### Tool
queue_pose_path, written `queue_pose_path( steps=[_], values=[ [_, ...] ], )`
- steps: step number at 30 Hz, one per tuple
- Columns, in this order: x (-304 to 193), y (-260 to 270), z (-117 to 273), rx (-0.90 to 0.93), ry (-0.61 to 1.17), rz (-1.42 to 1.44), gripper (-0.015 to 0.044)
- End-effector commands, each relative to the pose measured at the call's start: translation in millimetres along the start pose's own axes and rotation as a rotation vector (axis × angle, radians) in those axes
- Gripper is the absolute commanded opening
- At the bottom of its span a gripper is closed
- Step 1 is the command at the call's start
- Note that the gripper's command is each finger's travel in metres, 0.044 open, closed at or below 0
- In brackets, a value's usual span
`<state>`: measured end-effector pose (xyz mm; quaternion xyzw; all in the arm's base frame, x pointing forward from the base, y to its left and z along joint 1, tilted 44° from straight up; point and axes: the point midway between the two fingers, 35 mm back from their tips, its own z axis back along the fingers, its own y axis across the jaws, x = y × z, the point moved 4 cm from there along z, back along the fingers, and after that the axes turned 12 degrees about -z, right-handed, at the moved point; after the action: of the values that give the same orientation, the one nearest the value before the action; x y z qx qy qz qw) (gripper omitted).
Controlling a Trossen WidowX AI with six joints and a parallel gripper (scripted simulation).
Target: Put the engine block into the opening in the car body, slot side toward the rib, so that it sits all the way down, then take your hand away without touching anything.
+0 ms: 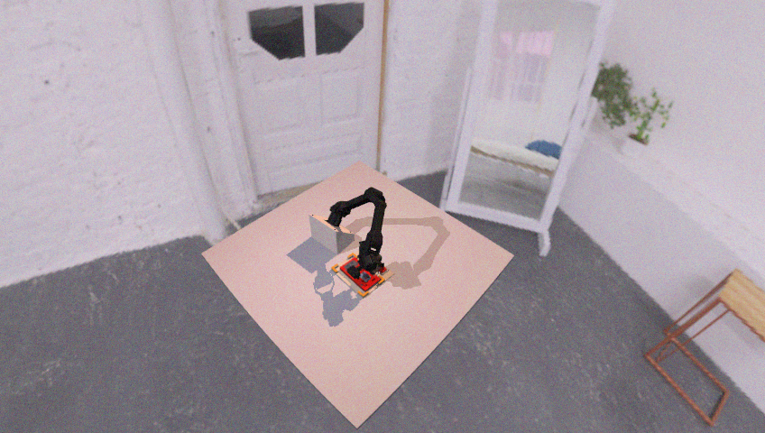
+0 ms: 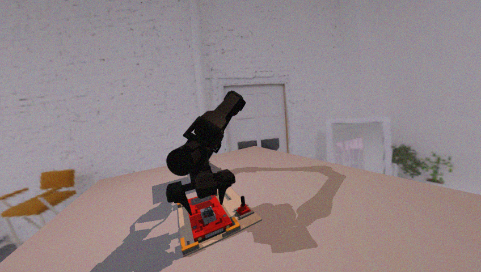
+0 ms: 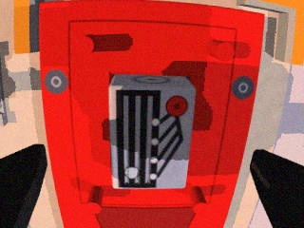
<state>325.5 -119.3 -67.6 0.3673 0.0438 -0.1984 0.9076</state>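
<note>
The grey engine block (image 1: pixel 364 276) (image 2: pixel 208 215) (image 3: pixel 138 138) sits in the opening of the red car body (image 1: pixel 367 286) (image 2: pixel 199 233) (image 3: pixel 57 43). Its striped face with a red disc shows in the wrist view. It looks upright, and part of it stands above the red surface. How deep it sits is not clear, and I cannot make out the rib. My gripper (image 2: pixel 206 208) (image 3: pixel 152 159) is wide open and empty. Its fingers stand one on each side of the block, apart from it, low over the car body's side edges. In the top view the arm hides part of the body.
The car body lies on a pale board (image 2: pixel 251 220) with orange corner brackets (image 2: pixel 190 246). A small red part with an upright black peg (image 2: pixel 242 201) stands on the board, right of the car body in the exterior view. A pale upright panel (image 1: pixel 323 235) stands by the arm's base.
</note>
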Motion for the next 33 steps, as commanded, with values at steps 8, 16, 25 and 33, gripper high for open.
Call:
queue_pose_path(
  steps=[8, 16, 25, 33],
  values=[
    [2.4, 1.5, 5.3, -0.006, -0.010, 0.011, 0.0361],
    [2.4, 1.5, 5.3, -0.006, -0.010, 0.011, 0.0151],
    [2.4, 1.5, 5.3, -0.006, -0.010, 0.011, 0.0000],
    [2.2, 1.4, 4.7, -0.004, -0.009, 0.008, 0.0000]
  ],
)
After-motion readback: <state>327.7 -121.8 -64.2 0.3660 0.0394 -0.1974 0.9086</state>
